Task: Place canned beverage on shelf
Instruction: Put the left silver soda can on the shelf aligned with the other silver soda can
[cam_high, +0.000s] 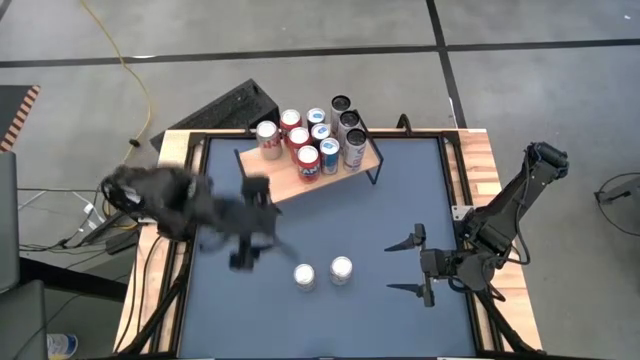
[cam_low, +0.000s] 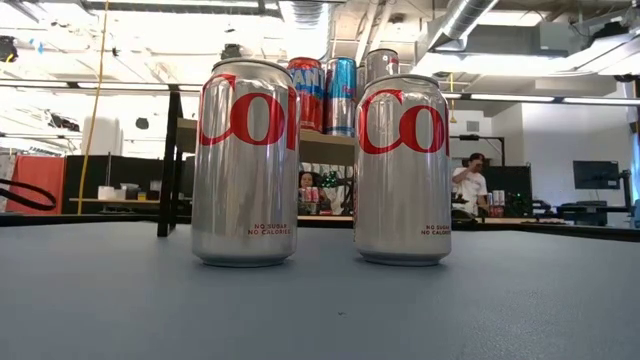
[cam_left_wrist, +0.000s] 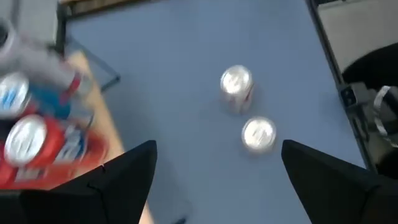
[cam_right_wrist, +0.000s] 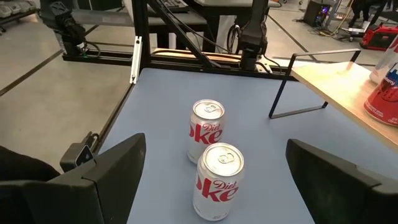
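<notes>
High view, looking straight down: a blue surface (cam_high: 330, 320) framed in light wood carries a small shelf (cam_high: 288, 180) near its far edge, a light wooden board on thin black legs set at an angle. On the shelf stand about nine cans (cam_high: 310, 140) packed close together, some red, some blue, some dark. Two silver Diet Coke cans stand upright on the surface nearer the front, side by side and a small gap apart: the left can (cam_high: 304, 276) and the right can (cam_high: 341, 270). Both are well apart from the shelf, with open blue surface between. The left tool (cam_high: 252, 225), blurred in this view, hangs over the surface just in front of the shelf's near left corner, behind and to the left of the two cans; its fingers are spread and hold nothing. The right tool (cam_high: 408, 266) sits at the right side of the surface, level with the two cans and pointing toward them, its fingers spread wide and empty, with a clear gap to the right can. Nothing stands between either tool and the cans. In the low view the two cans fill the foreground, the shelf's cans rise behind them, and a person (cam_low: 468, 182) shows far off in the room.
</notes>
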